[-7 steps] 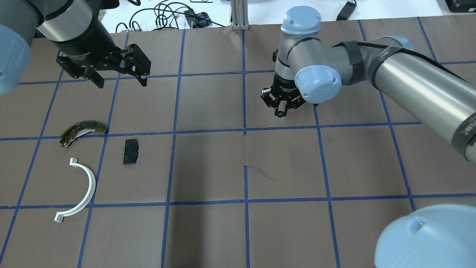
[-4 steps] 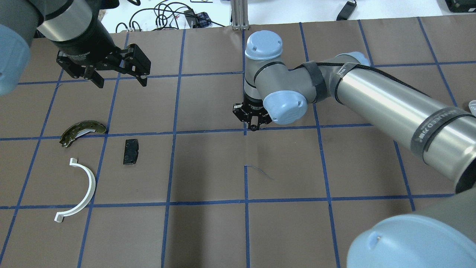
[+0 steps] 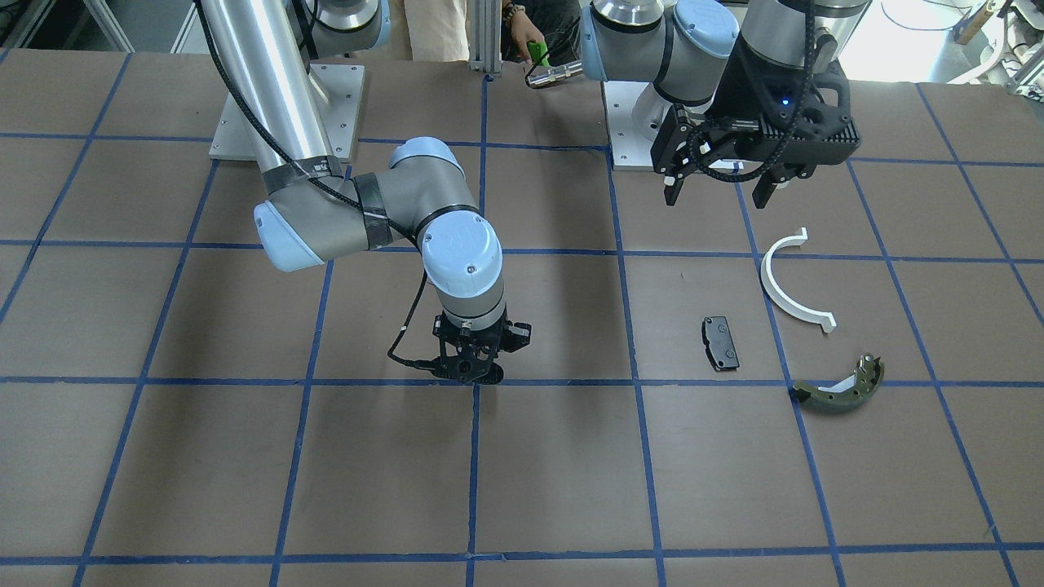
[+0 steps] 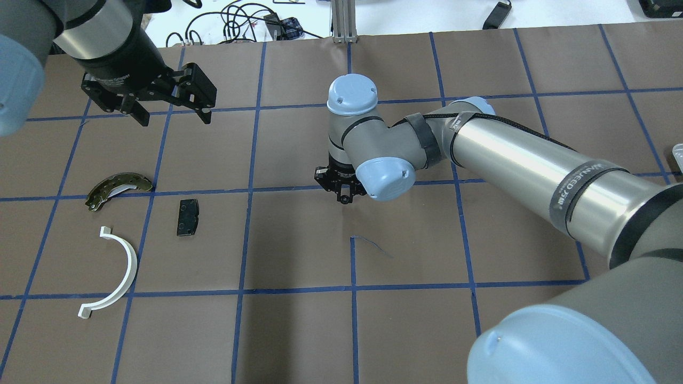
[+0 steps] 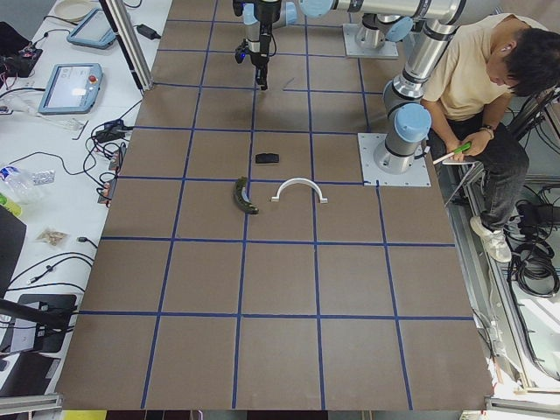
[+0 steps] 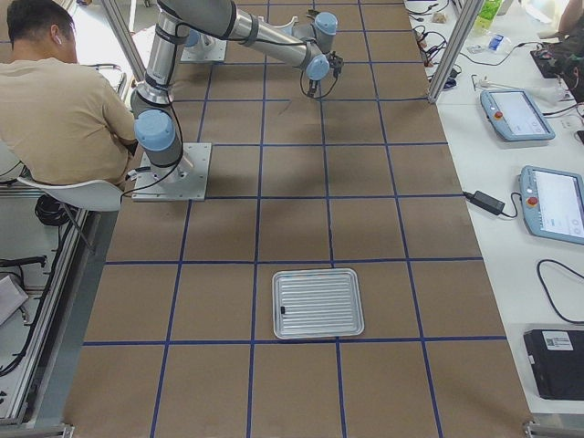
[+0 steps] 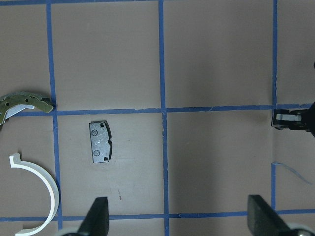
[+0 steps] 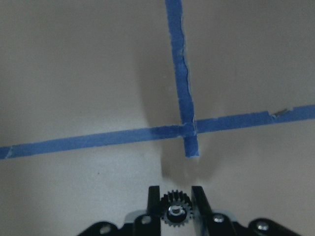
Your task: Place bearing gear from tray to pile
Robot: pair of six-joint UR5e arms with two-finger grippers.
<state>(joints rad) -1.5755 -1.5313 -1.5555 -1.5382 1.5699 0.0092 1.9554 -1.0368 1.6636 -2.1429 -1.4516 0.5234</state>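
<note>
My right gripper (image 4: 345, 198) is shut on the small dark bearing gear (image 8: 175, 215) and holds it above the brown table near the centre; it also shows in the front view (image 3: 471, 377). The pile lies at the left: an olive-green brake shoe (image 4: 118, 188), a black pad (image 4: 188, 217) and a white half-ring (image 4: 118, 272). My left gripper (image 4: 173, 118) is open and empty, hovering beyond the pile. The left wrist view shows the black pad (image 7: 100, 141), the half-ring (image 7: 39, 196) and the brake shoe (image 7: 22, 103). The silver tray (image 6: 318, 303) shows in the right side view, and its edge in the top view.
Blue tape lines grid the table. A short loose tape strip (image 4: 371, 245) lies just in front of my right gripper. Cables (image 4: 240, 21) and a metal post (image 4: 344, 21) sit beyond the far edge. A seated person (image 5: 486, 79) is behind the robot bases.
My right arm has swept left across the table with the gear, from right of centre to just left of the centre line. The left arm and the pile have not moved.
</note>
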